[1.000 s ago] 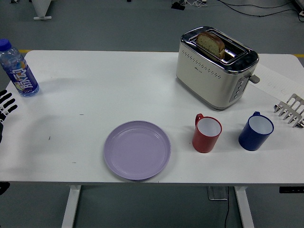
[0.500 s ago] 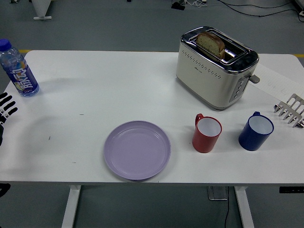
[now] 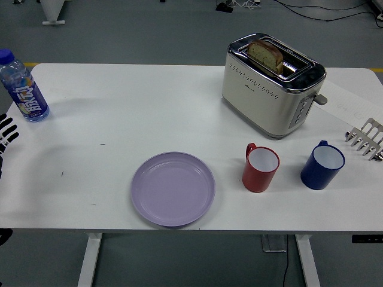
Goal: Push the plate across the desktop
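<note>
Since the earlier frames, my left hand (image 3: 6, 133) has barely moved at the left edge of the view; only black-and-white fingertips show now, spread and holding nothing. Nothing else on the table has shifted.

The lilac plate (image 3: 173, 188) lies flat near the table's near edge, slightly left of centre, with nothing on it and nothing touching it. Being round, it has no long axis; any rim point serves equally as a contact face. It lies to the right of my left fingertips and nearer than them, well apart, with bare white table (image 3: 119, 107) between. My right hand is out of view, so the left is the only hand I can place relative to the plate.

Just right of the plate stands the red mug (image 3: 260, 168), and right of that the blue mug (image 3: 322, 165). Farther back on the right sits the toaster (image 3: 272, 84) with a bread slice (image 3: 266, 55) in one slot. A metal rack (image 3: 365, 139) shows at the right edge. A water bottle (image 3: 23, 87) stands at the far left corner, just beyond my fingertips.

Judgement: open travel for the plate lies leftward and toward the far side; rightward travel would meet the red mug. This layout fits both a plate awaiting a push and one already pushed to rest.
</note>
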Controlling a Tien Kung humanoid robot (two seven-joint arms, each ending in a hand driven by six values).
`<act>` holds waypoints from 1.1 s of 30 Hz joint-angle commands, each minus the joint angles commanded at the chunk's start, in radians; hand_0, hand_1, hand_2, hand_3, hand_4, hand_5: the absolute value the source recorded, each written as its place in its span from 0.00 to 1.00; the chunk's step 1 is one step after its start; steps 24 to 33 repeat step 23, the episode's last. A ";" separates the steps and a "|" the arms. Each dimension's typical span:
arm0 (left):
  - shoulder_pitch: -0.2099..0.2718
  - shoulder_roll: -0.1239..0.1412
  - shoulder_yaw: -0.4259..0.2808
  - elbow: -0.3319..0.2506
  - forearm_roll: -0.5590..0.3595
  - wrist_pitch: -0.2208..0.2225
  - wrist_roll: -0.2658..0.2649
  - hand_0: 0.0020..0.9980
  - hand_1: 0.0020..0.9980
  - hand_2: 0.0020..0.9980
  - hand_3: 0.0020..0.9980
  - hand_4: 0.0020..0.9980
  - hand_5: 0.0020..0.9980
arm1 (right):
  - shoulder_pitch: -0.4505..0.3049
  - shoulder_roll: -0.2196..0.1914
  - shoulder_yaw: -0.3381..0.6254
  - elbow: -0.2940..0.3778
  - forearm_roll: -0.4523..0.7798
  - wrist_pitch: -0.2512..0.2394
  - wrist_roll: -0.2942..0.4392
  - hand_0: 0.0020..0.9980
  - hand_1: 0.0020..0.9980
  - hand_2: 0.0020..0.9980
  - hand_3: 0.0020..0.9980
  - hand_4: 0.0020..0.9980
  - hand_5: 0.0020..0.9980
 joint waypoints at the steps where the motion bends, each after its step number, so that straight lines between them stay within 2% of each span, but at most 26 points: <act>1: 0.000 0.000 -0.001 0.000 0.000 0.000 0.000 0.74 0.78 0.77 0.70 0.64 1.00 | 0.000 0.000 0.000 0.000 0.000 0.000 0.000 0.65 0.61 0.68 0.63 0.22 0.13; 33: 0.002 -0.007 -0.012 0.004 -0.004 0.013 -0.001 0.73 0.78 0.77 0.70 0.64 1.00 | 0.001 0.001 0.003 0.000 -0.015 0.004 -0.004 0.65 0.61 0.68 0.63 0.22 0.13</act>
